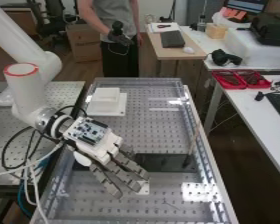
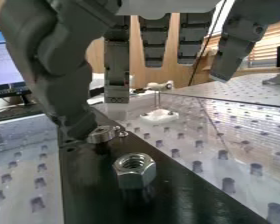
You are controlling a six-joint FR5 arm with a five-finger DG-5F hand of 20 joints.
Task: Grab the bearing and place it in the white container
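In the high view the hand (image 1: 116, 171) hangs over the near part of the bench, above the left end of a black bar (image 1: 165, 162). Its fingers look straight and spread. The wrist view has the hand (image 2: 76, 92) with long, extended fingers and the thumb tip close by a round metal bearing (image 2: 101, 134); whether they touch I cannot tell. That bearing is on the black bar (image 2: 184, 192), near a large hex nut (image 2: 135, 171). The white container (image 1: 105, 101) stands toward the bench's far left part in the high view.
A small white piece (image 1: 144, 188) lies by the fingertips on the perforated bench. A thin upright rod (image 1: 192, 142) stands toward the right rail (image 1: 207, 145). Red trays (image 1: 240, 79) are on the side table. Cables run beneath the arm at the left.
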